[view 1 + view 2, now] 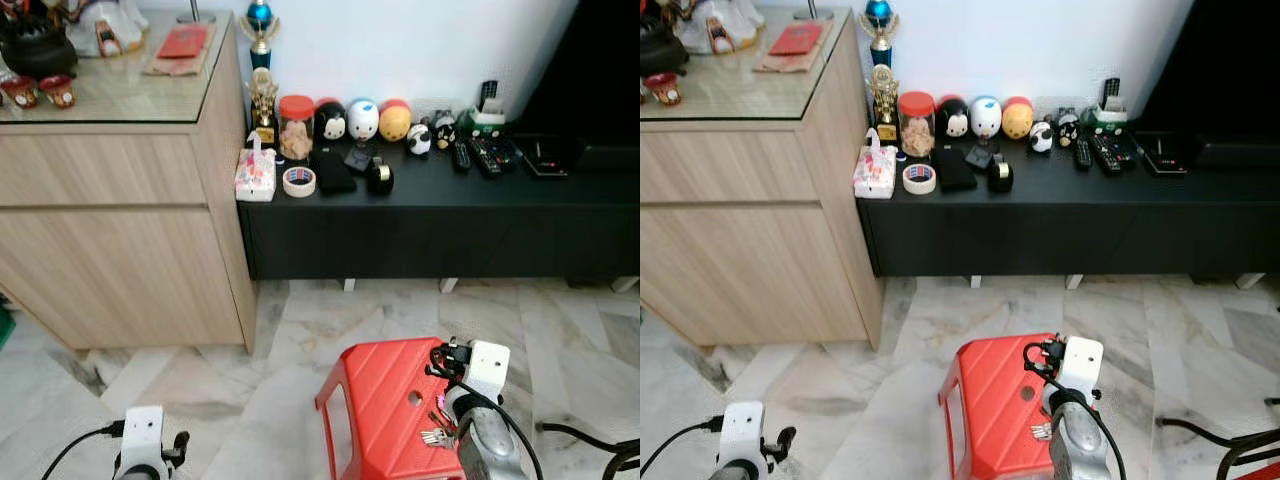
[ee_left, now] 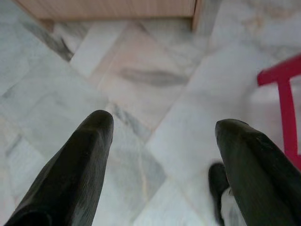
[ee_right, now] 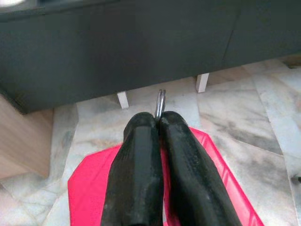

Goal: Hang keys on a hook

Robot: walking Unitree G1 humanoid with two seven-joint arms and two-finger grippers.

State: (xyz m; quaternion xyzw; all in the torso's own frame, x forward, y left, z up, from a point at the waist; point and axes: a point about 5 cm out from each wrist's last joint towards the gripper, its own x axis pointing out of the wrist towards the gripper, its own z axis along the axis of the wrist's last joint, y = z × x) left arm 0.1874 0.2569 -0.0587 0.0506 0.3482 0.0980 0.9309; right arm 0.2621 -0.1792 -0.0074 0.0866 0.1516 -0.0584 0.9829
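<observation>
Red stool (image 1: 375, 400) sits just under my right gripper (image 3: 159, 121), pinched tight on a small metal piece, key bunch lying on the stool; grab step still to come I think, then needs hanging on a hook; left gripper (image 2: 160, 127) idle, fingers spread wide.

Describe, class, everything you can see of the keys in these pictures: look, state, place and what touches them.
The keys are a small silvery metal bunch with a pinkish tag, lying on the top of the red plastic stool. No fingers touch them: a separate thin metal piece stands edge-on, pinched between the shut black fingers of the right gripper, with its upper loop poking out past the fingertips.
</observation>
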